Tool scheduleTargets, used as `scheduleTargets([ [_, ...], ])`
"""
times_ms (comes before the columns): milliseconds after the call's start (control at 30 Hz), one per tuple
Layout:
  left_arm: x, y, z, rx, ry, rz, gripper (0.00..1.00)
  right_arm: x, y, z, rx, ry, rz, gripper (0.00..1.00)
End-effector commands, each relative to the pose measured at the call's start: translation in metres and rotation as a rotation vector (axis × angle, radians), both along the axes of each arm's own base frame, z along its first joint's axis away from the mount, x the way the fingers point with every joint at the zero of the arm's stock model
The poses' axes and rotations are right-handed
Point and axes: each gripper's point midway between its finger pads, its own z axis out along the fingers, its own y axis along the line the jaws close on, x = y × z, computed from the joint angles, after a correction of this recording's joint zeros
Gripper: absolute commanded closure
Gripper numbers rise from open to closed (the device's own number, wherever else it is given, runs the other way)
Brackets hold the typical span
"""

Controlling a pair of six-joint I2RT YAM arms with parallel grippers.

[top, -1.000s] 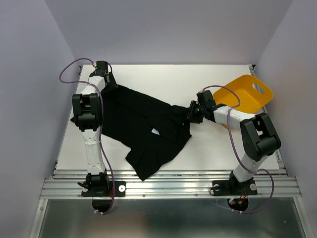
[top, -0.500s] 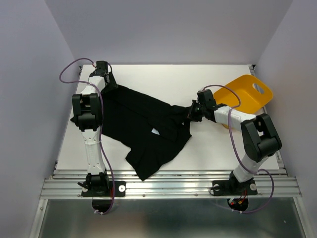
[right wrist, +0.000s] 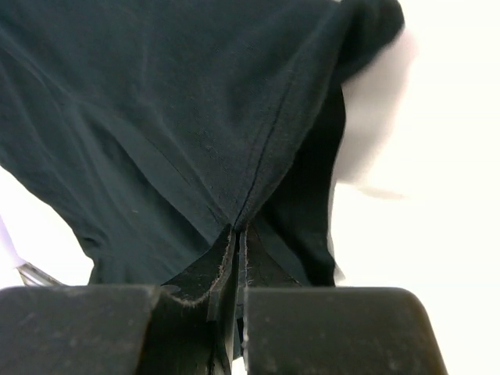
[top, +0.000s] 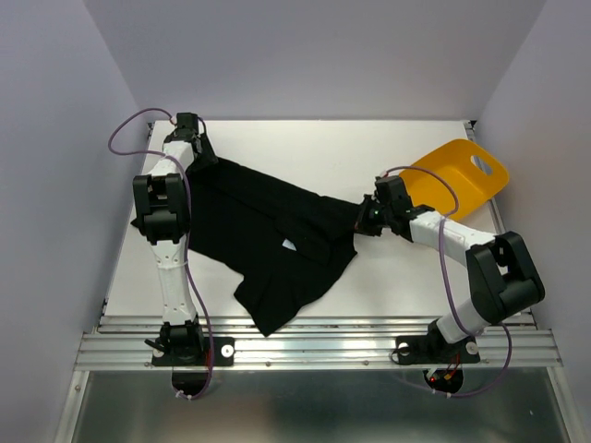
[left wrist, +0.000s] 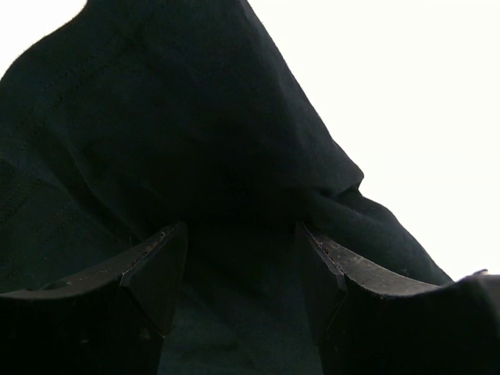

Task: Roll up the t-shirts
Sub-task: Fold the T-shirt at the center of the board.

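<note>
- Cloth across the work surface: a black cotton t-shirt (top: 268, 240) lies crumpled and spread over the left and middle of the white table (top: 388, 152), with one corner reaching the near edge.
- Right claw (right wrist: 237, 234) is clenched on a fold at the shirt's right edge. Its two fingers are pressed together, and a ridge of fabric is pinched between them and drawn taut, as the right wrist view shows.
- Left claw (left wrist: 242, 234) stands released at the shirt's far left corner. Its jaws are apart, with dark fabric bunched beneath and between the fingers but not squeezed.
- A small white tag (top: 290, 245) shows near the middle of the garment.
- A yellow plastic tub (top: 462, 175) with a handle cut-out sits tipped at the table's far right. It is just behind the right arm and apart from the shirt.
</note>
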Motion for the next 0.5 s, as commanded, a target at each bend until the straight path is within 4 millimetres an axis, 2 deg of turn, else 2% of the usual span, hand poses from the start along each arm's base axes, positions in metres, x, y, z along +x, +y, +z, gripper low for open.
scheduleTargets([
  [0,-0.004,0.017,-0.008,0.009,0.034,0.033,0.32,-0.017,0.0,-0.008,0.008,0.026,0.002,0.99],
  [200,-0.006,0.02,-0.014,0.01,0.048,0.039,0.32,-0.029,-0.007,-0.041,-0.001,0.083,-0.043,0.99],
  [300,-0.006,0.021,-0.017,0.011,0.054,0.039,0.32,-0.028,-0.009,-0.046,-0.01,0.089,-0.055,0.99],
  [400,-0.006,0.02,-0.017,0.01,0.057,0.037,0.32,-0.026,-0.012,-0.046,-0.047,0.09,-0.05,0.86],
  [433,-0.006,0.02,-0.016,0.007,0.054,0.037,0.32,-0.02,-0.012,-0.036,-0.053,0.059,-0.04,0.84],
  [467,-0.005,0.018,-0.013,0.0,0.05,0.031,0.32,-0.02,-0.014,-0.032,-0.066,0.061,-0.04,0.75],
])
